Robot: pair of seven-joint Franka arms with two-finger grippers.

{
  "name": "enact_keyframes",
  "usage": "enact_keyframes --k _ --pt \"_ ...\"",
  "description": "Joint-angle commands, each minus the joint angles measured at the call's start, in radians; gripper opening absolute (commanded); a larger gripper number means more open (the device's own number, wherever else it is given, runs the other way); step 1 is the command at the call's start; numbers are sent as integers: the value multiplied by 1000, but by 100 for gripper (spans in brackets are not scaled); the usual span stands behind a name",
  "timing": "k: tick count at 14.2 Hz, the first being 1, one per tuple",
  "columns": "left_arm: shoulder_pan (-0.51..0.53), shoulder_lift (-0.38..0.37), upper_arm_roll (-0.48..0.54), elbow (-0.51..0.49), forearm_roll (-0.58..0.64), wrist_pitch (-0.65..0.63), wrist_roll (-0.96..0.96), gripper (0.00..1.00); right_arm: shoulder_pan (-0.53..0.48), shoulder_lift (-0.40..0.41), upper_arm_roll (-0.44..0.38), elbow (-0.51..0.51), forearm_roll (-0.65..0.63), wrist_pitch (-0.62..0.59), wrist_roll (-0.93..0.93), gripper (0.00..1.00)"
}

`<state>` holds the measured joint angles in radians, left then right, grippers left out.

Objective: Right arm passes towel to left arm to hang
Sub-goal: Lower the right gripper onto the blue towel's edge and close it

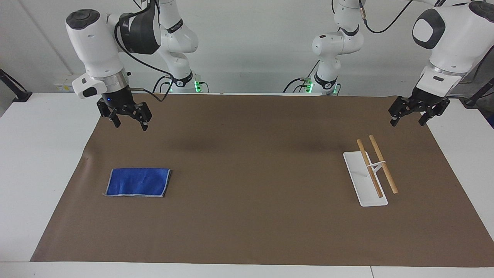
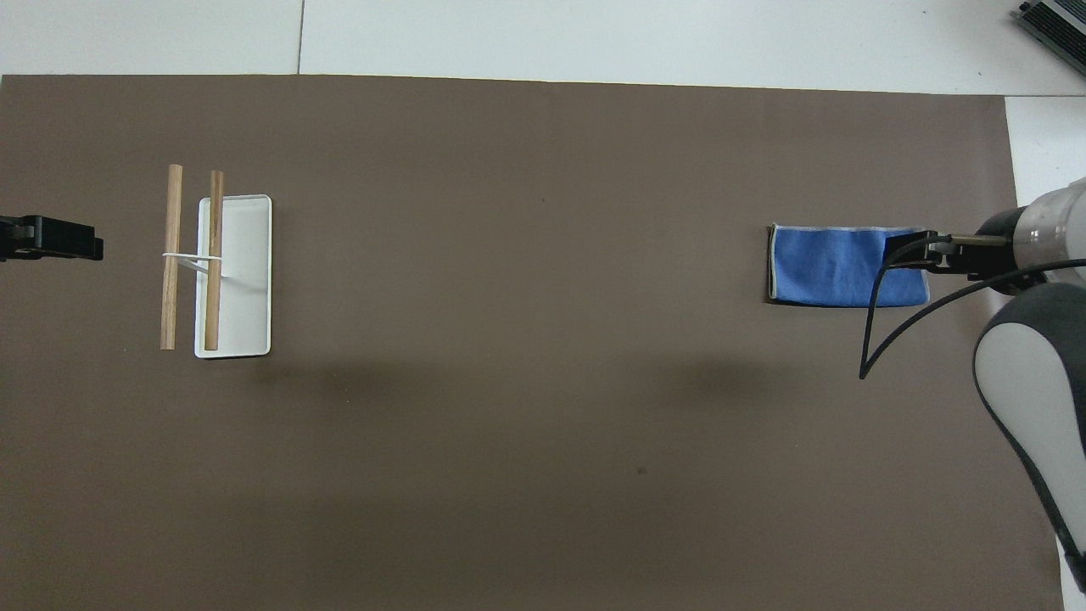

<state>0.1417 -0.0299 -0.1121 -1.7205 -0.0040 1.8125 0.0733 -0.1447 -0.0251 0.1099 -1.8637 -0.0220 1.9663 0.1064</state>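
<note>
Bright, even indoor light from above; both pictures sharp.
Two soft, blurred shadows lie on the brown mat (image 1: 247, 177), below and inward of the raised right gripper (image 1: 127, 124) and left gripper (image 1: 408, 119). No glare or edge distortion.

Both arms up, both hands open.

The right arm (image 1: 96, 42) bends down, and its right hand (image 1: 129, 124) hangs in the air with its two fingers (image 1: 144, 126) spread apart. The left arm (image 1: 444, 42) waits off to the side; its left hand (image 1: 407, 121) seems tipped a little, its fingers apart too.
</note>
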Motion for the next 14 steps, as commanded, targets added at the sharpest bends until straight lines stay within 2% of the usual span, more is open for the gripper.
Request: enact_keyframes --k 1,11,14 --pt "10 -30 -3 -30 -10 -7 -6 100 -30 46 5 -22 13 74 -46 100" --pt "10 -30 -3 -28 -10 -4 -6 100 -69 257 5 -34 11 282 -125 100" --pt "10 -30 -3 -30 -10 -5 -6 100 -75 316 5 -55 11 394 -136 100"
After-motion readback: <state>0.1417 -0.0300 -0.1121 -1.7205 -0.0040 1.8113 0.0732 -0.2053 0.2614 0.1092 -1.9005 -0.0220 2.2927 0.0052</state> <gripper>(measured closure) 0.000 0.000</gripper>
